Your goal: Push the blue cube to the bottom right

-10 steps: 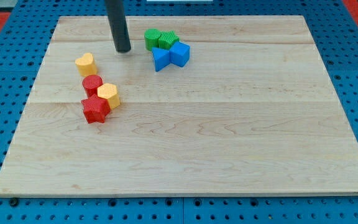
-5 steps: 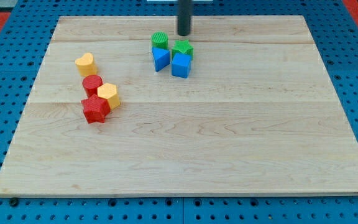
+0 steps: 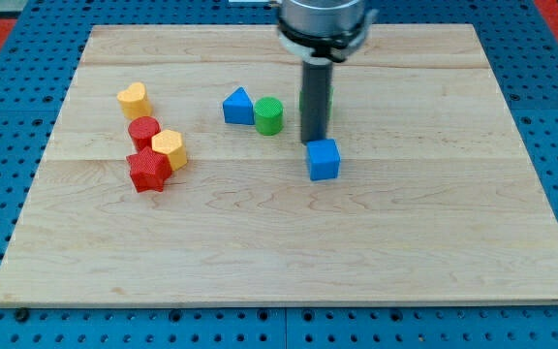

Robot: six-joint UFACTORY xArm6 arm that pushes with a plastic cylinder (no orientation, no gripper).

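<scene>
The blue cube (image 3: 324, 160) sits near the middle of the wooden board (image 3: 289, 252), slightly right of centre. My tip (image 3: 313, 142) is right at the cube's upper edge, touching or almost touching it. The rod rises straight up to the arm's body at the view's top. A green block (image 3: 329, 102) is mostly hidden behind the rod; only a sliver shows.
A blue triangular block (image 3: 238, 106) and a green cylinder (image 3: 268, 115) lie left of the rod. At the view's left are a yellow heart-like block (image 3: 135, 99), a red cylinder (image 3: 143, 130), a yellow hexagon block (image 3: 170, 147) and a red star block (image 3: 148, 171).
My tip came down from the top of the cluster. The blue cube slid down and right. The blue triangle and green cylinder were pushed down, and the other green block is now behind the rod.
</scene>
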